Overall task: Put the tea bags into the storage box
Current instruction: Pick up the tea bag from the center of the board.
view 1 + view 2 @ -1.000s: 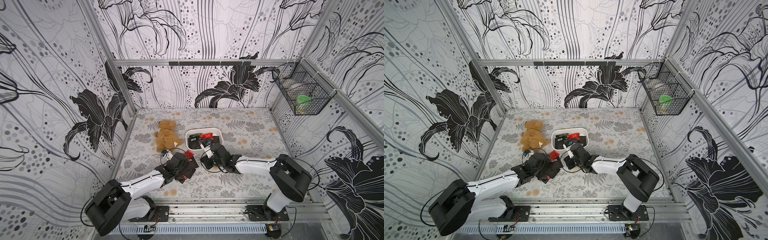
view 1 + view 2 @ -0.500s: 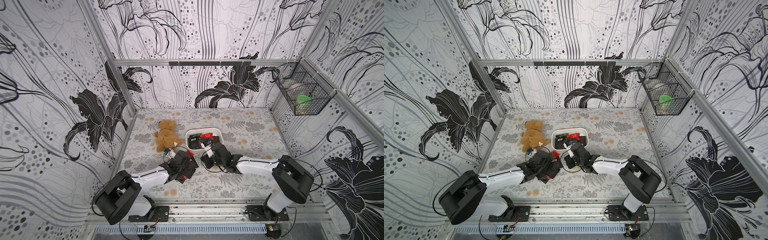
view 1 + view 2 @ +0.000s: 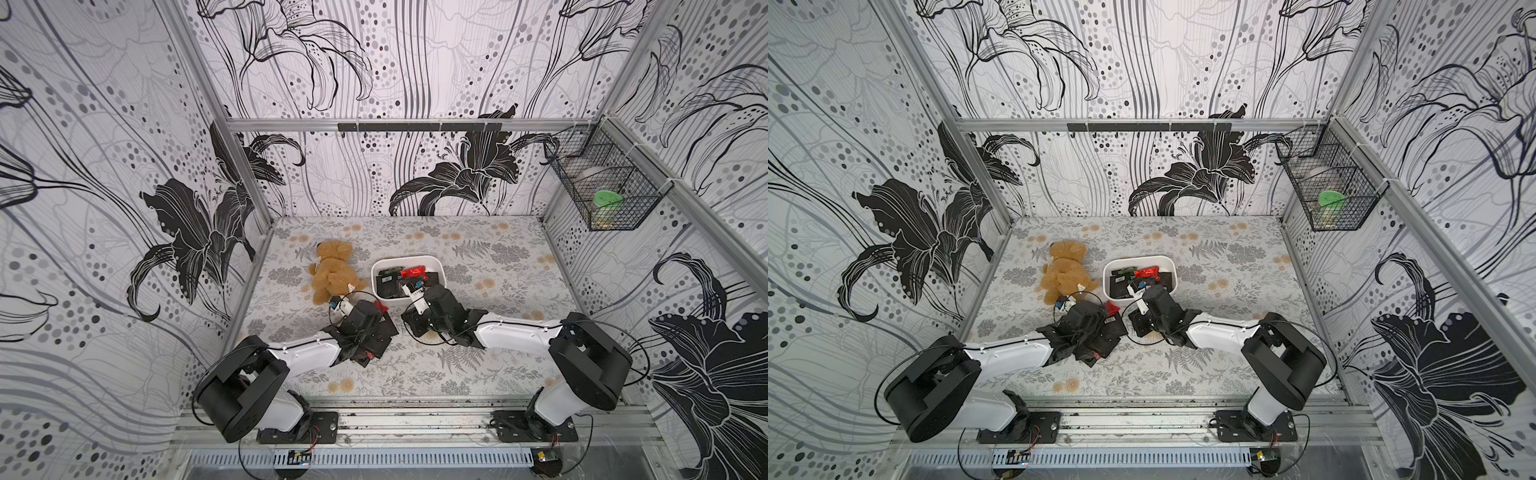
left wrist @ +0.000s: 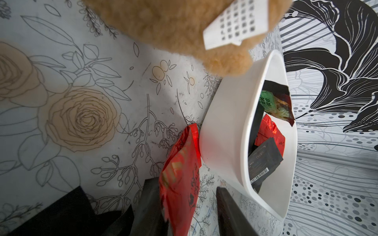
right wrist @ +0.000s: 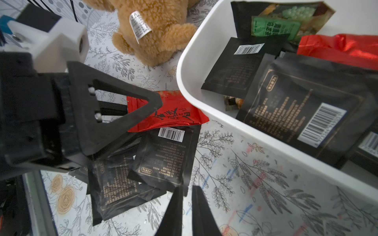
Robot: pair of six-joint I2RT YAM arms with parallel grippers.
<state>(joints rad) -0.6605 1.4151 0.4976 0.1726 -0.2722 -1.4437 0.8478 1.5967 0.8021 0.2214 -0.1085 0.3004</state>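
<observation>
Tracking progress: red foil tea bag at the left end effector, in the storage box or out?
Out. The red foil tea bag lies on the table, beside the outer wall of the storage box, not inside it.

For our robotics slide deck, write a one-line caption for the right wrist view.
Left gripper, jaws over a red tea bag beside the storage box; black tea bags and a teddy bear nearby.

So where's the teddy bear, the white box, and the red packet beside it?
teddy bear (image 3: 332, 276), in a top view, its body.
white box (image 5: 195, 67), right wrist view, its side wall.
red packet (image 5: 180, 117), right wrist view, its printed face.
</observation>
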